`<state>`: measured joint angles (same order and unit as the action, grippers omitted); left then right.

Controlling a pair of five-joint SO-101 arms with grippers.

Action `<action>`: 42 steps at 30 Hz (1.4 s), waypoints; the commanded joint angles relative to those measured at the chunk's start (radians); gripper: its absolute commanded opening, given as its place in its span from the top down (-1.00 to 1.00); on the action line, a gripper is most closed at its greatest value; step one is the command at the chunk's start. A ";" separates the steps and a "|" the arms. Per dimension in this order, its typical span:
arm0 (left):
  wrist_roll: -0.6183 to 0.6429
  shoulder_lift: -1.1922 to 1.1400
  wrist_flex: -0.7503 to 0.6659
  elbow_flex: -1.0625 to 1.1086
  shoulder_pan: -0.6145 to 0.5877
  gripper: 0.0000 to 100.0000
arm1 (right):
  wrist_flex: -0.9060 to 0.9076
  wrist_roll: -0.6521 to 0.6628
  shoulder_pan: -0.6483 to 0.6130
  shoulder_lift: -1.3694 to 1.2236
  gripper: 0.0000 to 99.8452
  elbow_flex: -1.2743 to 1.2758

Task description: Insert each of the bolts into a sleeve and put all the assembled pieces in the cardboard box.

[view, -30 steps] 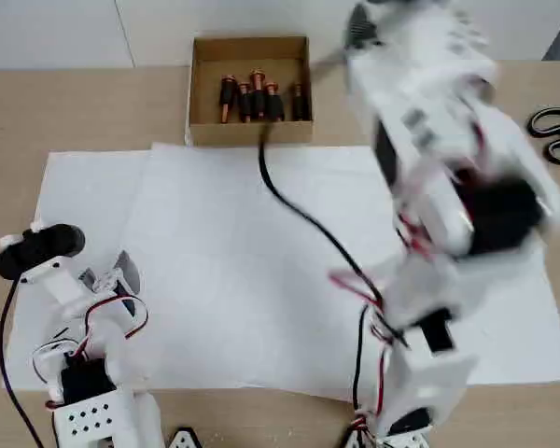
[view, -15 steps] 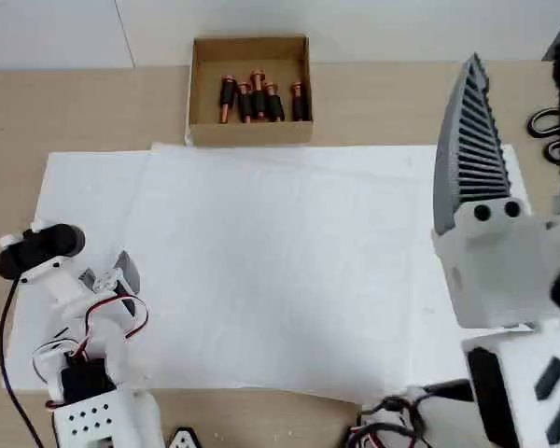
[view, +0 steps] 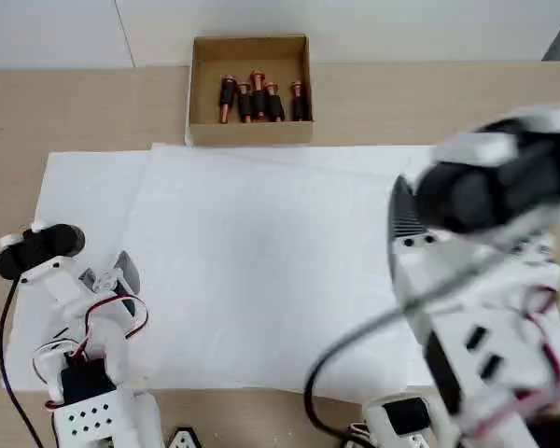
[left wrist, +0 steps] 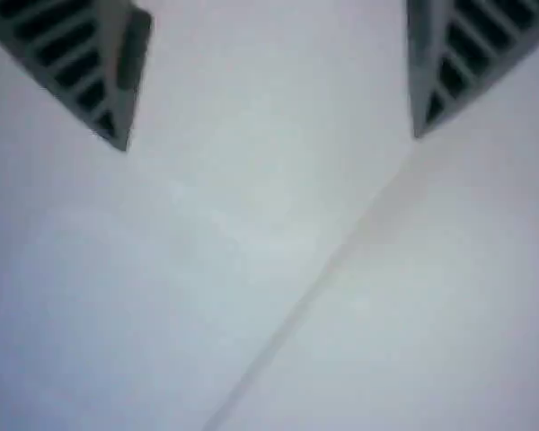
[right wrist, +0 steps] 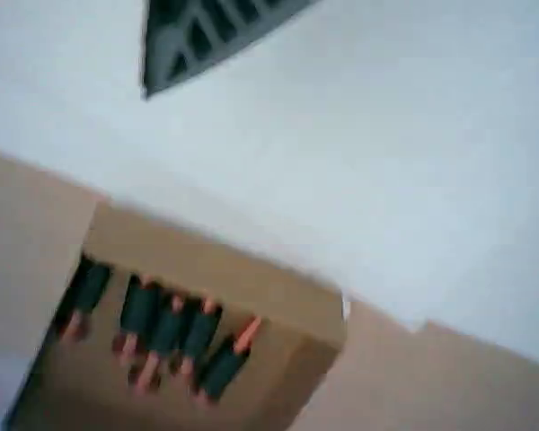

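A tan desk (view: 93,103) carried a white paper sheet (view: 261,261); the cardboard box (view: 250,41) sat just beyond it, five assembled pieces (view: 259,98) lying side by side inside. From the left wrist, the left end effector (left wrist: 268,139) hung spread over the sheet, well apart from the box. From the right wrist, the right end effector (right wrist: 175,58) hung nearer the box, spread or pressed together I could not tell.
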<state>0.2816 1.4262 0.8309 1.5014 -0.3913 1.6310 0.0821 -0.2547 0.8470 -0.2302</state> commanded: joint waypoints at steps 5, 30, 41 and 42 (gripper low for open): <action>-0.008 0.014 0.017 -0.013 0.120 0.61 | -0.349 0.005 0.002 0.246 0.59 0.687; -0.009 0.396 0.310 -0.125 0.193 0.61 | -0.628 0.006 0.130 0.967 0.59 1.485; -0.009 0.396 0.310 0.002 0.193 0.61 | -0.636 0.008 0.128 0.967 0.59 1.663; -0.009 0.396 0.310 0.022 0.193 0.61 | -0.636 0.006 0.130 0.967 0.59 1.682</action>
<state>0.2816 1.8082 1.1393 1.4952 -0.2025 1.0111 0.0821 -0.1320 1.8044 1.4254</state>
